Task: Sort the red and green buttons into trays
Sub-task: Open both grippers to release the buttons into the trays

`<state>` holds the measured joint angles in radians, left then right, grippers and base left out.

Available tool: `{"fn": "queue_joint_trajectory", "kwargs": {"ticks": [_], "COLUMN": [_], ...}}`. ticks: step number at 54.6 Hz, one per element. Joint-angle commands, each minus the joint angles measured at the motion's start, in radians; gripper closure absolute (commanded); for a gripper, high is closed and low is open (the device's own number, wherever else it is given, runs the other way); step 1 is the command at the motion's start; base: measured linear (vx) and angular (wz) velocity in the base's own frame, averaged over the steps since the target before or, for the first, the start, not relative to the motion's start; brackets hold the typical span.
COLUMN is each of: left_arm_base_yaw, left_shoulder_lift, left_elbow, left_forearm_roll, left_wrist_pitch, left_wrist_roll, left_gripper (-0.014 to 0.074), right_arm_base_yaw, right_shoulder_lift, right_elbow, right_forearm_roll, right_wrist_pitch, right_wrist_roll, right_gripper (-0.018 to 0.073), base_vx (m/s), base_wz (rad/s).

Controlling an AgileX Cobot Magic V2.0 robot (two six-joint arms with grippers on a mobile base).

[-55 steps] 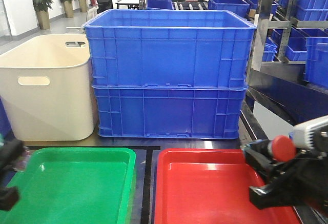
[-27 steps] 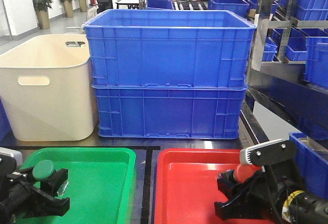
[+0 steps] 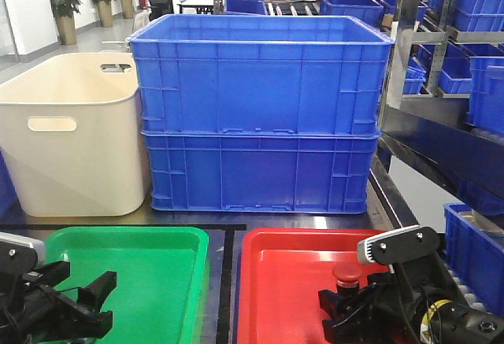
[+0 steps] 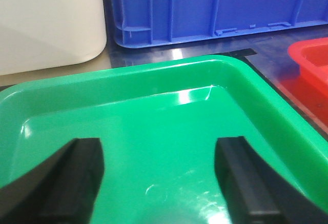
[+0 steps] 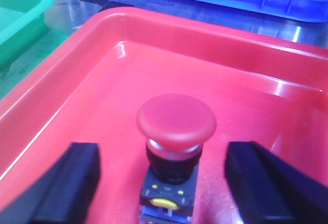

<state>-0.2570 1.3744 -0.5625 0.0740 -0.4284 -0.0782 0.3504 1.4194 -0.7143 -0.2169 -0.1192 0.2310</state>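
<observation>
At the far left of the front view, the left gripper [image 3: 75, 301] hangs low over the green tray [image 3: 150, 242], which fills the 7 o'clock part of the scene. Its jaws are spread wide and hold nothing; the left wrist view shows both dark fingers [image 4: 66, 175] apart over the tray's bare glossy floor. No green button can be seen in any view.

Behind the green tray, at about 10 o'clock, stands a cream tub [image 3: 71, 139] with handle slots. Just beside it, toward 12 o'clock, two blue crates [image 3: 260, 100] are stacked one on the other on the counter [image 3: 236, 218].

A dark strip of counter separates the green tray from the red tray [image 3: 276, 281], which lies at 5 o'clock. The red button [image 3: 346, 275] stands upright inside the red tray, its mushroom cap on top of a dark blocky body with a small yellow mark, seen in the right wrist view [image 5: 174, 131]. The right gripper [image 3: 346, 312] is down over this tray with its jaws released, one finger on each side of the button and clear of it.

At the far right, around 3 o'clock, metal shelving [image 3: 409, 45] carries more blue bins.
</observation>
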Motion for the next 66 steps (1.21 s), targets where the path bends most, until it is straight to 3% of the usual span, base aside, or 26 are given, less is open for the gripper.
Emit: {"fn": "queue_joint_trajectory", "kwargs": {"ticks": [1,17,24,35,49,55,66], "left_arm_base_yaw": [-0.007,-0.007,-0.007,-0.007,-0.007,-0.007,-0.007], "left_shoulder_lift": [-0.026,-0.180,-0.307,-0.531,-0.780,-0.894,-0.963], "left_elbow": [-0.035,-0.035,-0.035,-0.034,-0.034,-0.034,-0.034], "left_forearm_roll": [-0.002,-0.002,-0.002,0.018,0.031,0.032,0.030], "left_wrist_pitch": [-0.091,-0.088,-0.043,0.141,0.416,0.586,0.772], "left_wrist_roll": [-0.011,-0.073,-0.081,-0.081,-0.082,-0.080,-0.082], "left_gripper": [-0.0033,0.0000,0.0029,0.0056,0.0057,0.0058,0.0058], "right_arm_base_yaw": [-0.001,-0.001,-0.001,-0.001,-0.002,-0.002,-0.002], "right_shoulder_lift": [-0.032,-0.177,-0.310,-0.500,-0.610,-0.610,-0.609], "right_elbow": [-0.032,-0.032,-0.032,-0.029,0.021,0.022,0.022], "right_forearm_roll": [0.001,-0.008,-0.009,-0.036,-0.030,-0.030,-0.030], "right_wrist_pitch": [-0.078,-0.070,0.013,0.242,0.274,0.280,0.281], "right_wrist_roll": [0.005,0.052,0.048,0.041,0.041,0.041,0.041], "right_gripper": [-0.0057,-0.0001,0.0008,0.0008,0.0010,0.0010,0.0010], "base_vx": [0.00,0.00,0.00,0.00,0.00,0.00,0.00], "base_wz": [0.00,0.00,0.00,0.00,0.00,0.00,0.00]}}
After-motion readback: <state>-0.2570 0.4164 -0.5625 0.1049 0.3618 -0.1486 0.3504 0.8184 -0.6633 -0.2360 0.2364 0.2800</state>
